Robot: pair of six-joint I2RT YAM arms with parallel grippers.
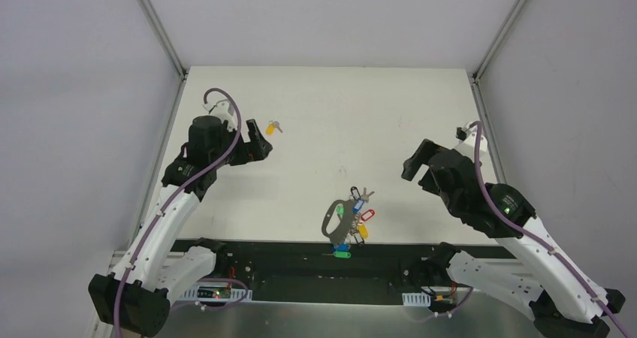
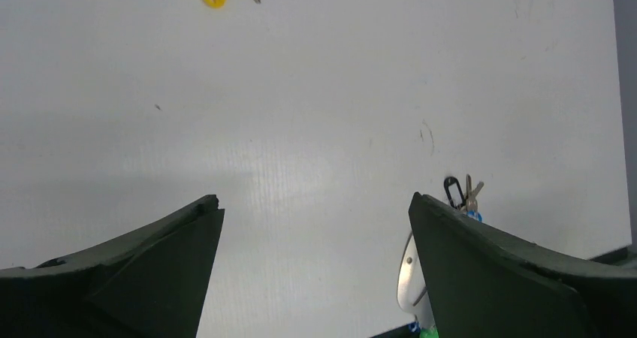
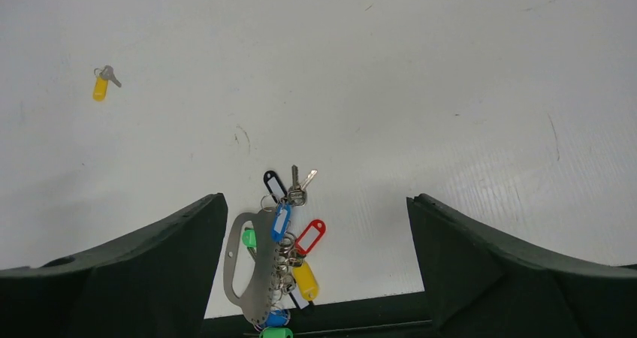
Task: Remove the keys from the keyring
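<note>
keyring [image 1: 336, 219]: lies flat on the white tabletop [image 1: 338, 105] near its front edge, about midway between the two arms, grey oval plate with a long slot. touches neither arm.

keys [image 3: 289, 233]: bunched along the right side of the keyring, fanned out on the tabletop. tags in black, blue, red, yellow, green and white, with two bare silver blades pointing away at the far end. at the near end a blue tag [image 3: 276, 318] and a green tag [image 3: 276, 333] reach over the tabletop's front edge onto the dark strip.

loose key [image 1: 273, 127], yellow tag: lies alone on the far-left part of the tabletop, well apart from the bunch, just beyond the left arm's tip.

left arm [image 1: 203, 146]: hovers over the left side of the tabletop. left jaws spread wide, nothing between them, only bare tabletop in the gap in the wrist view; yellow-tagged key ahead of them at the top of that view.

right arm [image 1: 466, 188]: hangs over the right side, angled toward the middle. right jaws likewise wide apart and empty; keyring and bunch ahead of them, toward the left finger [image 3: 135, 278].
</note>
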